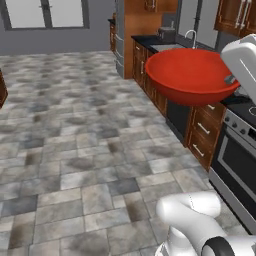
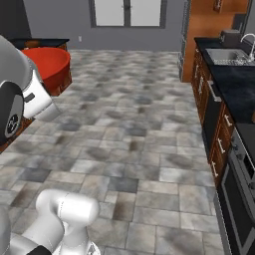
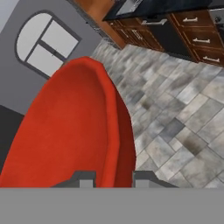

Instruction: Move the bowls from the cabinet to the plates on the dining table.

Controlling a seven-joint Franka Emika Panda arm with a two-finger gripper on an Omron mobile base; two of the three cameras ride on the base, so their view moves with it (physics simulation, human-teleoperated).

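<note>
The glossy red bowl [image 1: 190, 75] hangs in the air over the tiled floor, level with the counter front. My gripper [image 3: 113, 178] is shut on its rim, one fingertip [image 3: 85, 178] inside the bowl [image 3: 74, 127] and the other outside. In the right base view the bowl [image 2: 47, 67] sits at the far left behind my white forearm. A brown wall cabinet with long silver handles [image 1: 235, 17] hangs at the upper right with its doors closed. A black slab on a brown base, apparently the dining table [image 2: 37, 43], lies just beyond the bowl. The plates are out of view.
A black counter with a sink [image 2: 226, 55] runs along the right over low wood cupboards [image 1: 205, 130]. A steel oven [image 1: 240, 155] stands near the base. The grey tiled floor [image 1: 75, 140] stretches wide toward a window [image 1: 47, 12] in the far wall.
</note>
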